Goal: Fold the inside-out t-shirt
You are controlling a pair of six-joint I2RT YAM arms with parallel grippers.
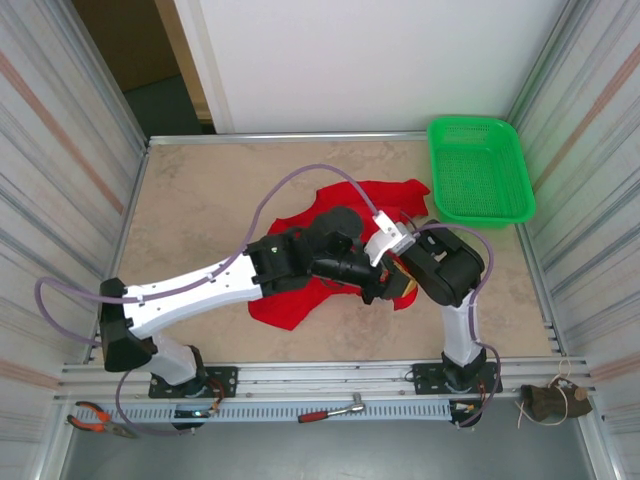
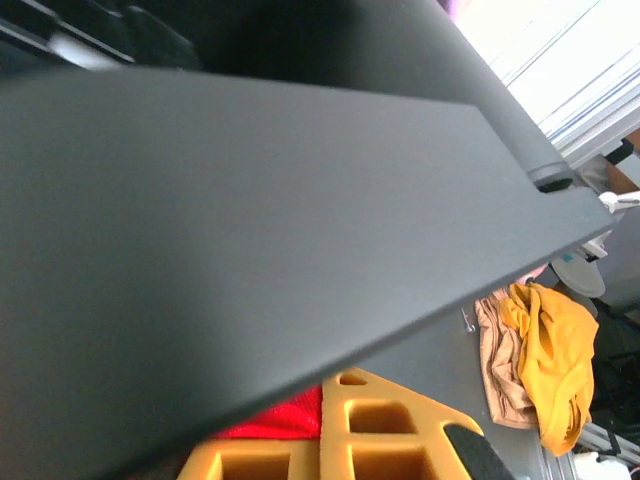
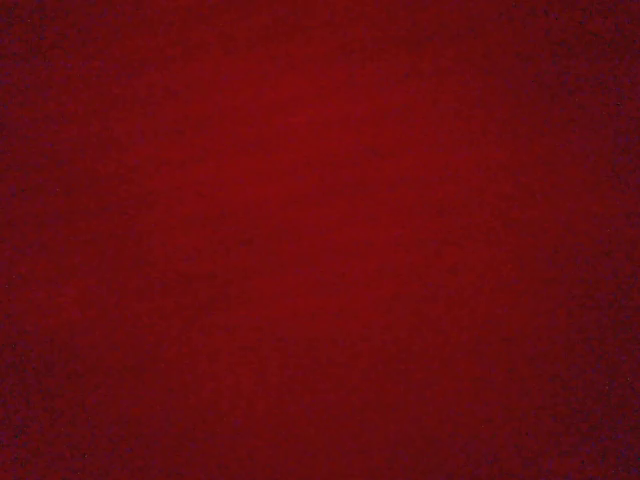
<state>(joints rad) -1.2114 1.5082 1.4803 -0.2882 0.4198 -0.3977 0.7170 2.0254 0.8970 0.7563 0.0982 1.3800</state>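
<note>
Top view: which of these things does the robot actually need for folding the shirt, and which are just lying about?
Part of the job:
- bright red cloth t-shirt, crumpled in the middle

Just lying about:
- green plastic mesh basket, far right corner
- orange-handled pliers, near edge
- red-handled metal wrench, near edge

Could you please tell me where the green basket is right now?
In the top view, the basket sits at the far right corner of the table, close beside the t-shirt's far right edge.
</note>
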